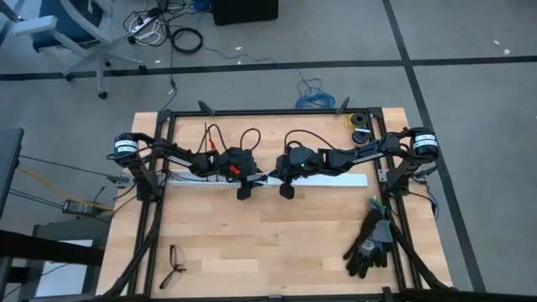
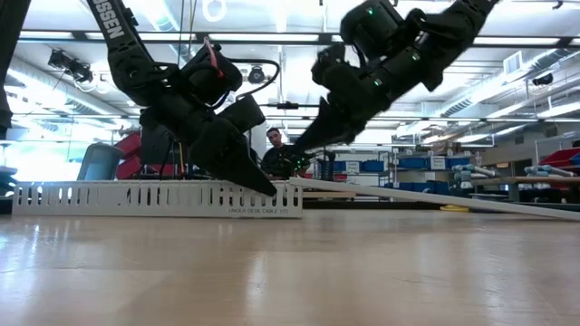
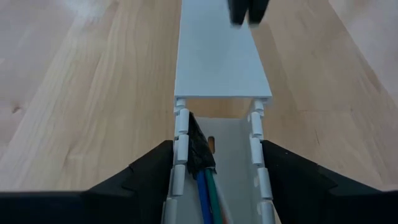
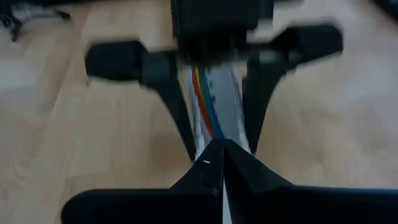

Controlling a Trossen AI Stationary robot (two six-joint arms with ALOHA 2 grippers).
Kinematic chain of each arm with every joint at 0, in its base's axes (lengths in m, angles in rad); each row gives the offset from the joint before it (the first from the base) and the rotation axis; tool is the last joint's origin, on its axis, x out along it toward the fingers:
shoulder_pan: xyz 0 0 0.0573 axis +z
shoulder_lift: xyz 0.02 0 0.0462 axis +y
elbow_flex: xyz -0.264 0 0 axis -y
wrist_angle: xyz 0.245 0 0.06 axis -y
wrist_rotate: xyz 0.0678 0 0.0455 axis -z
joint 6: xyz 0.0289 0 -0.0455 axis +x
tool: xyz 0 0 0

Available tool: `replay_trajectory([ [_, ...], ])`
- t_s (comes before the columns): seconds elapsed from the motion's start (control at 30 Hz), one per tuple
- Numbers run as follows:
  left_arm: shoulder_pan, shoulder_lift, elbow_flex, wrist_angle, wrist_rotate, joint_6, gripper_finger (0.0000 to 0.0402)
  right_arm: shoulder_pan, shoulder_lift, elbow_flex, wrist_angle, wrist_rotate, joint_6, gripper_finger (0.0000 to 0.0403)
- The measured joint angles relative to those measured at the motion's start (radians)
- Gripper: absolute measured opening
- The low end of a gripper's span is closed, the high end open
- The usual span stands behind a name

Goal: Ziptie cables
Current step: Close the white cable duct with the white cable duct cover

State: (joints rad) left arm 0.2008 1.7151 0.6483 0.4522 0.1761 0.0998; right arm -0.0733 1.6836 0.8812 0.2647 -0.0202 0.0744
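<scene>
A long white slotted channel lies across the table's middle. In it lie the cables: blue and green wires joined by a dark sheath, red, green and blue in the right wrist view. My left gripper straddles the channel's right end. A flat white lid runs on toward the right. Its left end is level with the channel's top and its right end is on the table. My right gripper is shut just above that raised end. My left gripper clasps the channel's two slotted side walls between its fingers, close to the channel's right end. The fingers slant down from the table's left and lie along the channel, which stays on the table. My right gripper's shut fingertips reach the lid near its raised end, slanting down from the right. I cannot tell whether they touch or pinch it.
Black gloves lie near the right front corner and a small black object near the left front. Tape rolls sit at the far right. A black frame rims the table. A person stands beyond it.
</scene>
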Motion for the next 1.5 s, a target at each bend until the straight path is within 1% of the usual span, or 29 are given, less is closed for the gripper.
replay_trajectory([
  [0.1,0.000,0.000,0.000,0.000,-0.007,0.000,0.0239,-0.020,0.000,0.035,-0.033,0.013,-0.031,0.0000],
  [0.2,0.000,0.000,0.000,0.000,-0.007,0.000,0.0239,-0.068,-0.003,0.051,-0.154,0.120,-0.057,0.0000],
  [0.27,0.000,0.000,0.000,-0.001,-0.007,0.000,0.0239,-0.119,-0.033,0.050,-0.225,0.173,-0.053,0.0000],
  [0.3,0.000,0.000,0.000,-0.001,-0.007,0.000,0.0239,-0.146,-0.056,0.050,-0.240,0.173,-0.048,0.0000],
  [0.37,0.000,0.000,0.000,-0.004,-0.007,-0.003,0.0239,-0.191,-0.113,0.021,-0.238,0.140,-0.032,0.0000],
  [0.43,0.000,0.000,0.000,-0.003,-0.007,-0.003,0.0239,-0.230,-0.175,-0.044,-0.228,0.091,-0.018,0.0000],
  [0.53,0.000,0.000,0.000,-0.003,-0.007,-0.003,0.0239,-0.260,-0.297,-0.185,-0.173,0.070,0.034,0.0000],
  [0.6,0.000,0.000,0.000,-0.002,-0.008,-0.003,0.0239,-0.251,-0.384,-0.286,-0.147,0.073,0.087,0.0000],
  [0.67,0.000,0.000,0.000,-0.002,-0.008,-0.002,0.0239,-0.200,-0.454,-0.377,-0.142,0.068,0.155,0.0000],
  [0.73,0.000,0.000,0.000,-0.002,-0.008,-0.002,0.0239,-0.129,-0.501,-0.433,-0.135,0.077,0.219,0.0000],
  [0.8,0.000,0.000,0.000,0.000,-0.008,-0.002,0.0239,-0.047,-0.508,-0.450,-0.106,0.119,0.264,0.0000],
  [0.87,0.000,0.000,0.000,0.000,-0.008,-0.002,0.0239,0.023,-0.477,-0.440,-0.071,0.170,0.273,0.0000],
  [0.93,0.000,0.000,0.000,0.000,-0.008,-0.002,0.0239,0.065,-0.422,-0.416,-0.019,0.183,0.264,0.0000],
  [1.1,0.000,0.000,0.000,0.007,-0.008,-0.004,0.0239,0.075,-0.228,-0.320,0.001,0.190,0.228,0.0000],
  [1.23,0.000,0.000,0.000,0.005,-0.008,-0.005,0.0239,0.060,-0.103,-0.247,0.080,0.155,0.182,0.0000],
  [1.5,0.000,0.000,0.000,-0.004,-0.011,-0.006,0.0239,0.026,0.053,-0.098,0.086,0.053,0.129,0.0000],
])
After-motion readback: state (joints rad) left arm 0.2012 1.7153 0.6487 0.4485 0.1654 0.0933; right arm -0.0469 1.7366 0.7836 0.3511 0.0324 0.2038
